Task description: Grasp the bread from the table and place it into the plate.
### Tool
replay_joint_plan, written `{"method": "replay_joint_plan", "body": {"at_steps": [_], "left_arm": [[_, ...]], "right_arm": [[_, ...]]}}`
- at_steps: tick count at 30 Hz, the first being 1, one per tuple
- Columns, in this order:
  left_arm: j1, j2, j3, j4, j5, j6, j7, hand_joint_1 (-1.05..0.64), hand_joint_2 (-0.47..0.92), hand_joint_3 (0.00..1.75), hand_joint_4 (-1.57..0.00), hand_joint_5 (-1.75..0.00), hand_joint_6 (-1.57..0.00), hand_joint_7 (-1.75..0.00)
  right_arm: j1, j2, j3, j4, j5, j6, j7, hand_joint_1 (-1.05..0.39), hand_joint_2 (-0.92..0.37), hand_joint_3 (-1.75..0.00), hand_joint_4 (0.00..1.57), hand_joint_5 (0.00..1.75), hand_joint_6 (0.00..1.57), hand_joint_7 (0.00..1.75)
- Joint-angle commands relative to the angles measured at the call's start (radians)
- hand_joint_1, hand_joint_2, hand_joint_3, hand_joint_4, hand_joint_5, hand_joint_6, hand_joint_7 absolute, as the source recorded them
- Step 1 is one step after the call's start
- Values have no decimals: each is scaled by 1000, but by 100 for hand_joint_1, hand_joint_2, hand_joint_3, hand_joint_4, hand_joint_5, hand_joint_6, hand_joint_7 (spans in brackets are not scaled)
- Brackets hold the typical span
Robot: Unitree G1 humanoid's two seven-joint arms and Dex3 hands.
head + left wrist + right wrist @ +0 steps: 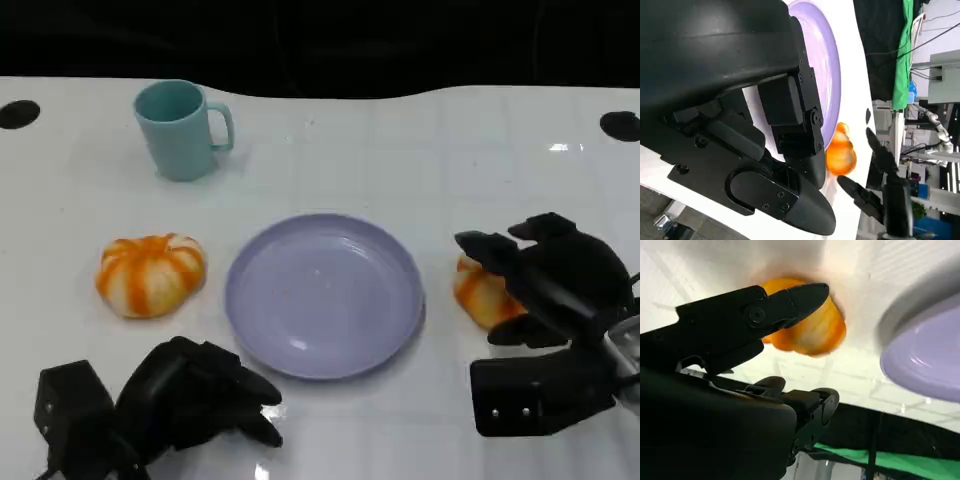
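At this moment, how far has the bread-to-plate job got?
Nothing is finished: the plate holds no bread. In hand: the right hand is open around the bread on its side, which sits on the table; no closed grasp shows. A second bread lies untouched left of the plate, the left hand resting near it. Left: grasp, lift, place.

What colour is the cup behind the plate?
The cup is light teal, clearest in the head view.

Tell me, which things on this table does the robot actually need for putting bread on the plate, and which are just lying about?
Needed:
orange striped bread roll by the right hand
round lilac plate

Lying about:
teal mug
second orange striped bread roll, perhaps a spare
left hand, idle
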Motion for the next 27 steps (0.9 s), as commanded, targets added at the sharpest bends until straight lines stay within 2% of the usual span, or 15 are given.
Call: {"method": "replay_joint_plan", "body": {"at_steps": [1,13,19,20,22,23,24,25,26,27], "left_arm": [[9,12,4,-6,-5,-9,4,-105,82,0,-148,-38,-154,0],[29,16,0,-38,-3,6,9,-105,82,0,-148,-38,-155,-1],[30,16,0,-40,-6,10,6,-105,83,0,-148,-39,-155,-1],[30,15,1,-41,-9,14,3,-105,82,0,-148,-39,-155,-1],[30,15,2,-43,-12,19,1,-105,82,0,-148,-39,-155,-1],[32,15,1,-46,-9,21,5,-105,82,0,-148,-39,-155,-1],[33,15,0,-48,-8,22,8,-105,82,0,-148,-39,-155,-1],[33,15,0,-50,-6,23,9,-105,82,0,-148,-39,-155,-1],[34,16,-1,-51,-3,23,12,-105,82,0,-148,-39,-155,-1],[34,16,-2,-52,-2,24,13,-105,82,0,-148,-39,-155,-1]], "right_arm": [[-39,2,22,70,17,12,-34,-73,-86,0,15,39,27,0],[-104,28,62,249,65,52,-61,-64,-88,0,25,26,29,1],[-120,29,67,301,94,28,-100,-57,-92,-2,33,23,34,2],[-122,29,66,309,100,19,-115,-50,-92,-1,41,24,40,4],[-126,29,67,320,106,8,-133,-44,-92,-1,52,22,47,3],[-128,28,69,333,106,-13,-171,-39,-91,-1,63,26,53,5],[-131,28,71,345,106,-29,-199,-31,-91,-1,69,62,63,5],[-133,28,72,362,104,-56,-252,-27,-90,-1,66,90,69,4],[-137,26,74,378,101,-84,-303,-21,-91,-2,70,124,83,7],[-140,25,77,392,100,-102,-337,-17,-92,-7,76,142,97,8]]}}
